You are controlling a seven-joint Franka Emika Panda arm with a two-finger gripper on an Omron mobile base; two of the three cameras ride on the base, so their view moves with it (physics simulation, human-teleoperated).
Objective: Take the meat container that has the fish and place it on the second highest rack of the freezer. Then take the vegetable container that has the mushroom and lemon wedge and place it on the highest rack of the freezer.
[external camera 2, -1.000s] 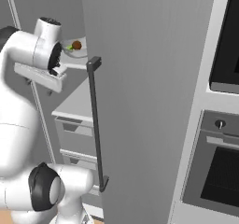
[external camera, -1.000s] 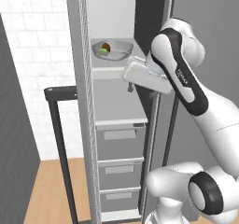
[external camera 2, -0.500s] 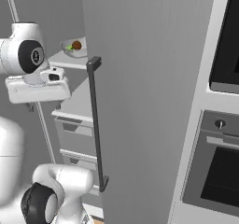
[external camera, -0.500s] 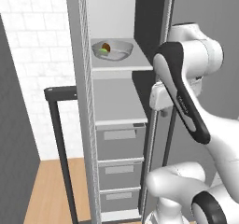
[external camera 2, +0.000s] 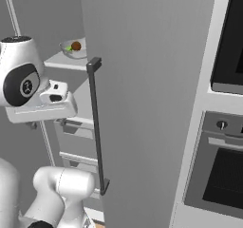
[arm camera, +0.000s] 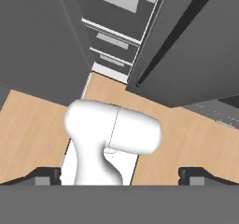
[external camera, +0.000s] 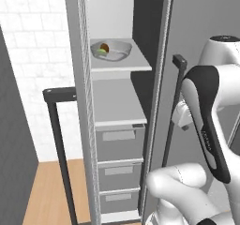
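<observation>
Hand and base views, end effector [arm camera: 119, 176] with fingertips spread wide and empty, pointing down at wooden floor [arm camera: 196, 139], freezer [arm camera: 116, 22] drawers ahead, vegetable container [external camera: 111, 49] on top shelf above it, shallow clear dish holding mushroom [external camera: 105, 47] and lemon wedge [external camera: 101, 52].

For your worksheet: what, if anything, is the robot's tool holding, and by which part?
Nothing. The tool is open, its fingertips wide apart with nothing held between them.
</observation>
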